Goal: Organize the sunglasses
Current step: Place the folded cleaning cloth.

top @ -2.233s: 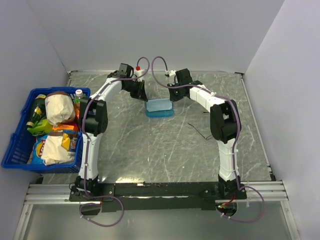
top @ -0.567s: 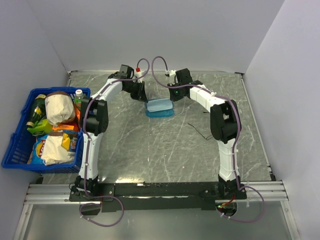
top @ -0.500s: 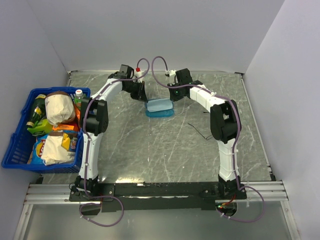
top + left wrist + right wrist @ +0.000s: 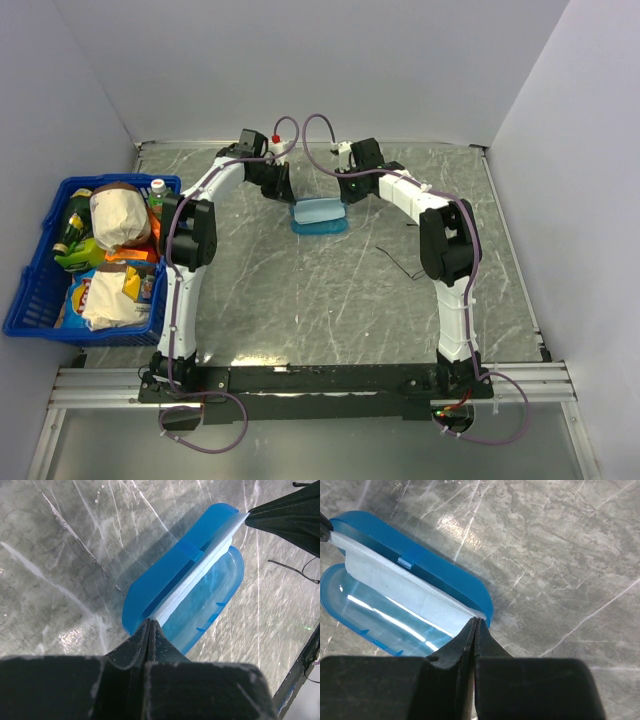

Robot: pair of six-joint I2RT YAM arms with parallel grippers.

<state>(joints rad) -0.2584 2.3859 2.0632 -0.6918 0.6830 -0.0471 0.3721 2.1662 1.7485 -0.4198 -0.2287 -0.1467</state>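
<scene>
Taut cloth (image 4: 197, 575) held pinched over open case (image 4: 322, 227) by left gripper (image 4: 149, 626) and right gripper (image 4: 475, 624); sunglasses (image 4: 397, 263) seen lower right of case, slanted, nearer right arm (image 4: 445, 245)

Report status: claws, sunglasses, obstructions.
Left claw and right claw both shut on the cloth, stretched over the open case. Sunglasses lie loose, right of the case. Cloth spans the case mouth.

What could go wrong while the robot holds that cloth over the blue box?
The left tool and right tool each pinch just a thin edge of the cloth, so one end could slip free. The cloth hangs over the open case; dropped crooked, it might keep it from shutting. The sunglasses lie out on the table, thin and probably hard to grab.
</scene>
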